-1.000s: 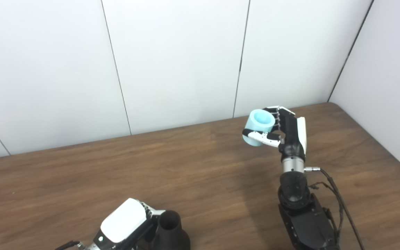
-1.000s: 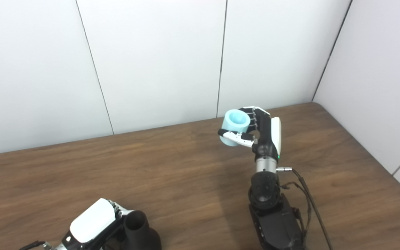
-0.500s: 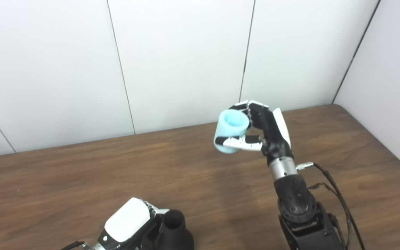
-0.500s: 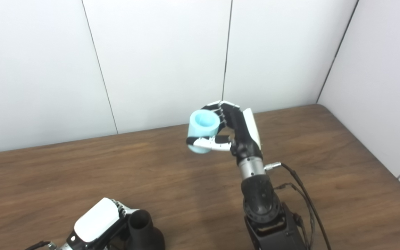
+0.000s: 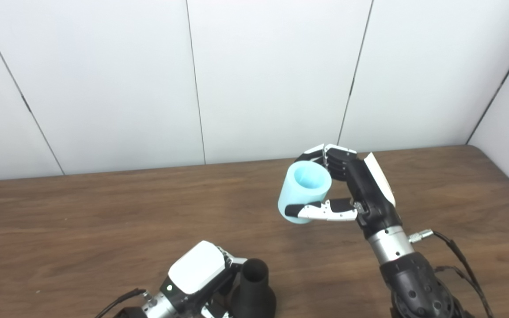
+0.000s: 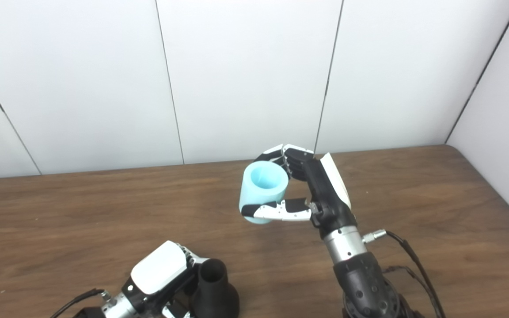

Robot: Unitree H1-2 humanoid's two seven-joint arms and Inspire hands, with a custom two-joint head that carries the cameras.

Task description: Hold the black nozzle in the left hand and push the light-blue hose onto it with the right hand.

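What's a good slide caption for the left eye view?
Right hand carries light-blue hose; left hand holds black nozzle.

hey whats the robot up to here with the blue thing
It is fitting two parts together. The left hand grips a black nozzle near the front of the wooden table, its open mouth facing up. The right hand holds a short light-blue hose in the air, above and to the right of the nozzle. The two parts are not yet joined.

We see black-and-white hands: the right hand (image 5: 360, 190) on a silver wrist cuff (image 5: 389, 246), black cables (image 5: 457, 260) trailing; the left hand (image 5: 199, 276) white-backed.
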